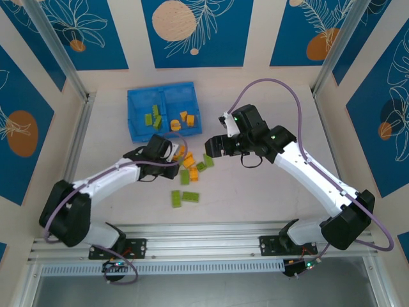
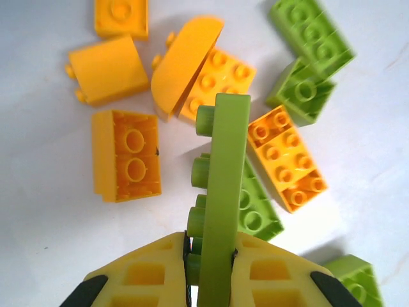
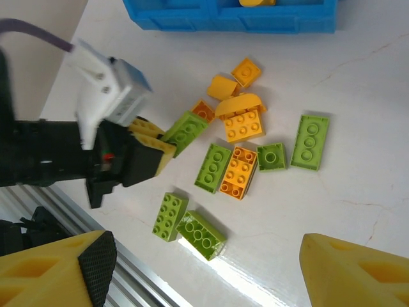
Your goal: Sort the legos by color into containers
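Lego (image 2: 225, 166) on edge, long axis along L fingers (image 2: 148, 272).

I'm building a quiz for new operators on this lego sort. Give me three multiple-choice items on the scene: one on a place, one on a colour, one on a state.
1. Where is the blue tray relative to the loose bricks?
A. Beyond them, on the far side.
B. In front of them, at the near edge.
C. Level with them, off to the right.

2. What colour is the brick in the left hand?
A. Orange.
B. Blue.
C. Lime green.

3. What state is the right hand in?
A. Shut on an orange brick.
B. Open, holding nothing.
C. Shut on the tray's rim.

Answers:
1 A, the top view shows the tray past the loose bricks.
2 C, the left wrist view shows a green brick pinched in it.
3 B, its jaws stand wide apart, empty.
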Controlling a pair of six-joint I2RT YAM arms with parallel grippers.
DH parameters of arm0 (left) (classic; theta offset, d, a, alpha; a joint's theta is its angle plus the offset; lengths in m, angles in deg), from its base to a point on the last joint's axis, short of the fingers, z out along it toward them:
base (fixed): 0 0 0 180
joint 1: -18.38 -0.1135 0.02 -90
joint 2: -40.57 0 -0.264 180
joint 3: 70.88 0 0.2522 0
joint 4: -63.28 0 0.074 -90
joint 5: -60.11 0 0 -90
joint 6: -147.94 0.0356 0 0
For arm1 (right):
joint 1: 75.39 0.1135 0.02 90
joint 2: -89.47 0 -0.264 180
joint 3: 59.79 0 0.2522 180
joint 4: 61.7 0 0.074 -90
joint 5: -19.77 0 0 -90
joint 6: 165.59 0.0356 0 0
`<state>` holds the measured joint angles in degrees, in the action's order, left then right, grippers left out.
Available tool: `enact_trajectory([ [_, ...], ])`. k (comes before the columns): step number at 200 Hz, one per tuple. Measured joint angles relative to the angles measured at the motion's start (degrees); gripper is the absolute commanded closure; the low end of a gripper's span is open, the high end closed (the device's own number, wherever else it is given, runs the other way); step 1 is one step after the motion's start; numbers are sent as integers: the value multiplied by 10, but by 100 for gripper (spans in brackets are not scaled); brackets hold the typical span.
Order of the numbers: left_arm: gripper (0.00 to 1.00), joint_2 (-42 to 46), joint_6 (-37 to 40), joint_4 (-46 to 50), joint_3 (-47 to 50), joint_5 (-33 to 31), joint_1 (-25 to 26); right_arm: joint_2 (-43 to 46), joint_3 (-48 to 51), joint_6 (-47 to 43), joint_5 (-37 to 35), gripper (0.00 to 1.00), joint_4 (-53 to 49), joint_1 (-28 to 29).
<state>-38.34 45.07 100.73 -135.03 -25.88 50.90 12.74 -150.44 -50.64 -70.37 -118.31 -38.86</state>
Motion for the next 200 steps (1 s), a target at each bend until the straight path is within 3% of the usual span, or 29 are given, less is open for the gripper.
enact_trajectory([
  [36, 88, 25, 10, 51, -80, -29, -14, 1, -7, 9, 0, 23, 4, -4],
  [70, 88, -24, 14, 64, -202, -88, -92, 9, -7, 17, 0, 23, 3, -6],
  [96, 88, -122, 4, 66, -307, -134, -176, 32, -3, 28, -5, 22, 4, -6],
  [121, 88, -256, -15, 92, -432, -155, -224, 71, 10, 37, -14, 22, 2, -7],
  [164, 86, -482, -68, 172, -675, -162, -249, 110, 13, 52, -24, 22, -7, -12],
  [200, 70, -565, -107, 212, -749, -158, -251, 144, 20, 62, -29, 21, -18, -13],
])
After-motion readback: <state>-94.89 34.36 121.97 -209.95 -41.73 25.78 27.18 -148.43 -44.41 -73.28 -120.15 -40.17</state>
